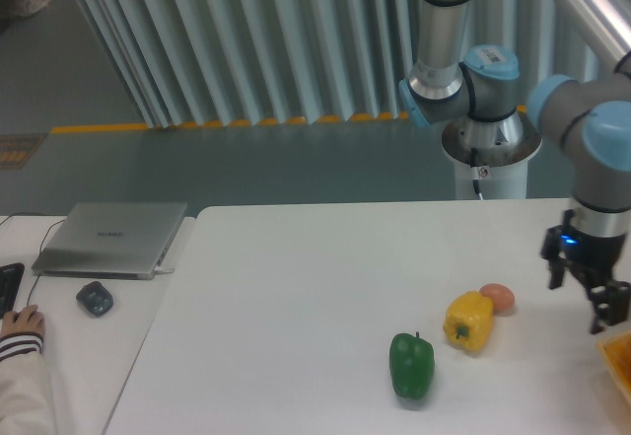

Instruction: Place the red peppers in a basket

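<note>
— Gripper [584, 302]?
— Fingers spread, gripping nothing, hanging just above the basket [618, 354] corner at the table's right edge.
— Red pepper?
— None visible; only green [411, 365], yellow [468, 321].

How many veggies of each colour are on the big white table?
Green pepper: 1
Yellow pepper: 1
Small pinkish-orange round one: 1
Red pepper: 0 in view
Total: 3
</note>
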You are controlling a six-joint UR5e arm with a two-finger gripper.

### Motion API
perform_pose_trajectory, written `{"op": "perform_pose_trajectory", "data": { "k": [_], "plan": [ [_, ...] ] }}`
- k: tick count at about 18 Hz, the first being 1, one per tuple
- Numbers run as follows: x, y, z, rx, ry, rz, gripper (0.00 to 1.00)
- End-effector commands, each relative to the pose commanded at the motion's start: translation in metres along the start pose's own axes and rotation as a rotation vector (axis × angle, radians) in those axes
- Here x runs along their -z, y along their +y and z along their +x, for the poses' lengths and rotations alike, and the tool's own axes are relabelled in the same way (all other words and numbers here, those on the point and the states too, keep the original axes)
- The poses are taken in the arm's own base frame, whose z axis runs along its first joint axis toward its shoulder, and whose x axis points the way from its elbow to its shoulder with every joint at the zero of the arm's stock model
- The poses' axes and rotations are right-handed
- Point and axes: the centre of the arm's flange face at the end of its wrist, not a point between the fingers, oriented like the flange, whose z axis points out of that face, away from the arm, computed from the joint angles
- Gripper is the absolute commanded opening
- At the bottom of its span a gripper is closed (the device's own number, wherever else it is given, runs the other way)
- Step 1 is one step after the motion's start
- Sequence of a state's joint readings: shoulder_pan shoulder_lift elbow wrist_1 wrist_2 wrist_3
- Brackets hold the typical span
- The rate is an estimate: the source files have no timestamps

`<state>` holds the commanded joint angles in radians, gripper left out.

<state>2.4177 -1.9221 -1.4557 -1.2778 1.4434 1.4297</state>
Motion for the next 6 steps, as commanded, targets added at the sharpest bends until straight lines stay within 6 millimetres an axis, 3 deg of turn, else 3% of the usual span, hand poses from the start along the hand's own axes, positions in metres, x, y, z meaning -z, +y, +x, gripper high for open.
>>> {"op": "perform_pose_trajectory", "data": {
  "k": [3,6],
  "plan": [
    [-0.006,-0.012,0.021,-0.025,0.016,-0.038,1.00],
    [-0.009,-0.013,0.028,-0.033,0.022,-0.068,1.00]
  ]
}}
